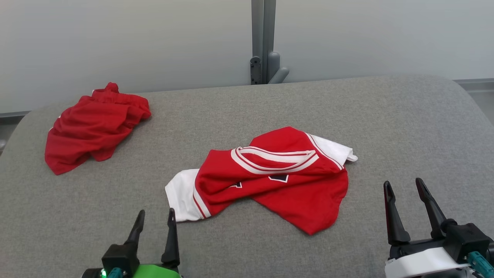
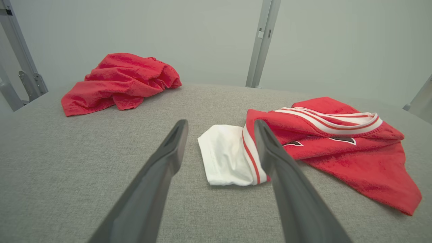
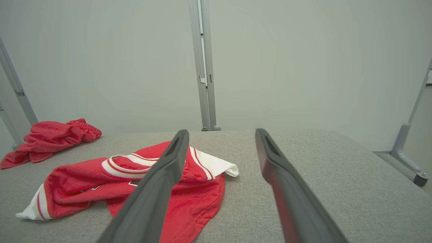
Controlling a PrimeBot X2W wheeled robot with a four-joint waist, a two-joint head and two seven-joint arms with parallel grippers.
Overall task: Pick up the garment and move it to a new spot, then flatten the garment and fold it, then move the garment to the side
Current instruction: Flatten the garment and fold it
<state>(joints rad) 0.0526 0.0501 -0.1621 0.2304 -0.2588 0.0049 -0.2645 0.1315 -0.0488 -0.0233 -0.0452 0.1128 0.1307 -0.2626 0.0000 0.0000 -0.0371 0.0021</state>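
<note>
Garment (image 1: 270, 173) first: in the head view, a red jersey with white sleeves and a striped white collar lies crumpled on the grey bench (image 1: 386, 123), just toward 6 o'clock from the middle. A second red cloth (image 1: 92, 127) sits bunched at 10 o'clock, well apart from it. A grey post (image 1: 263, 38) stands at 12 o'clock against the pale wall (image 1: 115, 46). The left tool (image 1: 156, 211) is at 7 o'clock, released, its two dark fingers spread and holding nothing, near the garment's white sleeve but not touching it. The right tool (image 1: 403, 182) is at 4 o'clock, likewise released, apart from the red hem.

In the left wrist view, the spread fingers rise from 6 o'clock. The white sleeve lies on the bench between and just beyond their tips, and the rest of the garment stretches toward 3 o'clock. The red cloth is at 10 o'clock.

In the right wrist view, the parted fingers point across the bench. The garment lies at 8 o'clock, partly behind one finger, with the red cloth at 9 o'clock and the post at 12 o'clock.
</note>
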